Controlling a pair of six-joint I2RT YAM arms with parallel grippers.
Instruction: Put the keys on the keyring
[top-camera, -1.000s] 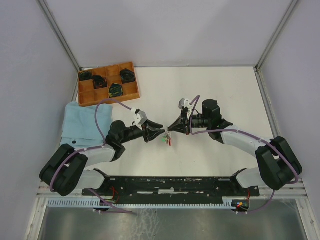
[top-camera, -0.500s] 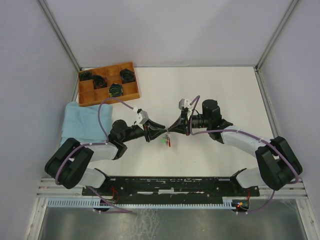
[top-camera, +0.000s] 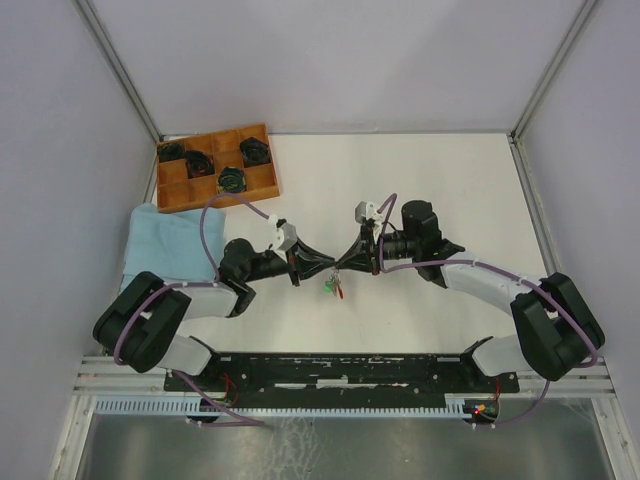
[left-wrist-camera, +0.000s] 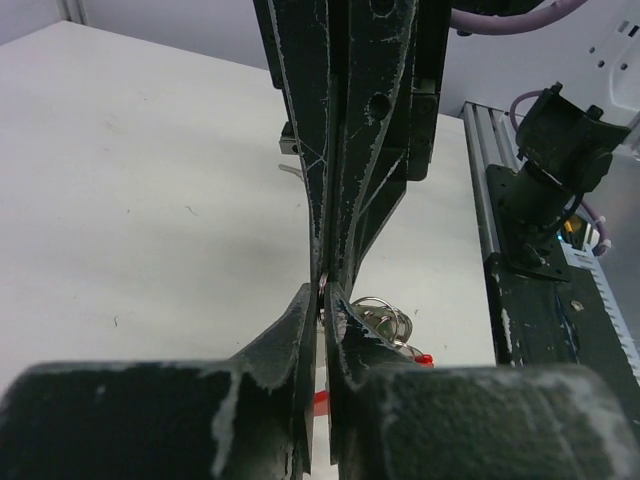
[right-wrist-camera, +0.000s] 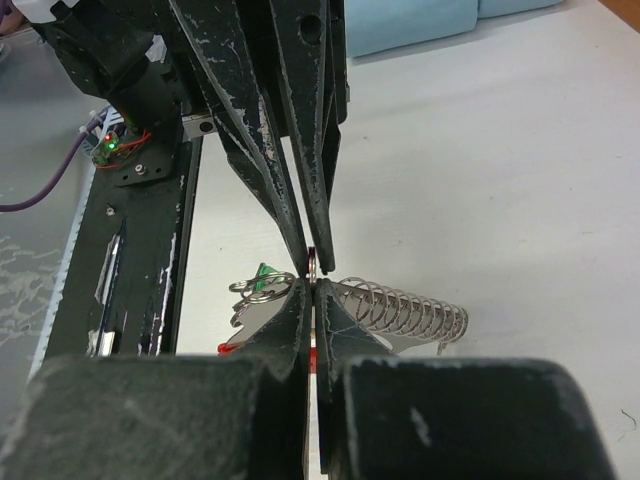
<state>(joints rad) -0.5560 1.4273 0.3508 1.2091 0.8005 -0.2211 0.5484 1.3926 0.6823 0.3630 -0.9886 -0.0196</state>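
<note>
Over the middle of the table my two grippers meet tip to tip. The right gripper (top-camera: 343, 265) (right-wrist-camera: 313, 283) is shut on the thin metal keyring (right-wrist-camera: 314, 262). The left gripper (top-camera: 332, 266) (left-wrist-camera: 323, 290) has its jaws drawn nearly together on the same ring from the other side. Below the tips hang a green-headed key (top-camera: 327, 286) (right-wrist-camera: 262, 272) and a red-headed key (top-camera: 341, 290) (left-wrist-camera: 424, 358) on small silver rings (right-wrist-camera: 255, 290). A silver coiled chain (right-wrist-camera: 400, 305) hangs with them right behind the tips. The red strap hangs in plain view below the fingertips.
A wooden tray (top-camera: 170, 192) with dark round coils (top-camera: 231, 180) stands at the back left. A light blue cloth (top-camera: 160, 245) lies beside the left arm. The black rail (top-camera: 340, 368) runs along the near edge, and walls close in the sides.
The left gripper has moved only slightly, and its jaws have closed in. The right arm and the hanging keys have barely moved.
</note>
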